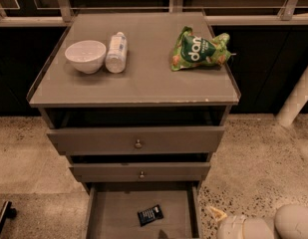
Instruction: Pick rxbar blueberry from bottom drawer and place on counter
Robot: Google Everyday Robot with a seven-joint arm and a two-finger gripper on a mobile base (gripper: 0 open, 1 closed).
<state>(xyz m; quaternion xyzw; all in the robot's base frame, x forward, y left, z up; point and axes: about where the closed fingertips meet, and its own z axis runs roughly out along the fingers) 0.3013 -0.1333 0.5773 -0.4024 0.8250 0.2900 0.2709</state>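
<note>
The rxbar blueberry point(150, 215) is a small dark navy wrapper with white lettering. It lies flat on the floor of the open bottom drawer point(111, 213), a little right of the middle. The counter point(143, 78) is the glossy grey-brown cabinet top above the two knobbed drawers. My gripper point(216, 214) is low at the bottom right, outside the drawer and to the right of its side wall. Only a cream tip and the white wrist housing point(248, 228) show, and the rest is cut off by the frame edge. It is apart from the bar.
On the counter stand a white bowl point(85, 56) and a white bottle lying beside it point(116, 52) at the left, and a green chip bag point(198, 50) at the right. The two upper drawers point(137, 142) are pulled out slightly. A white post point(295, 98) rises at the right.
</note>
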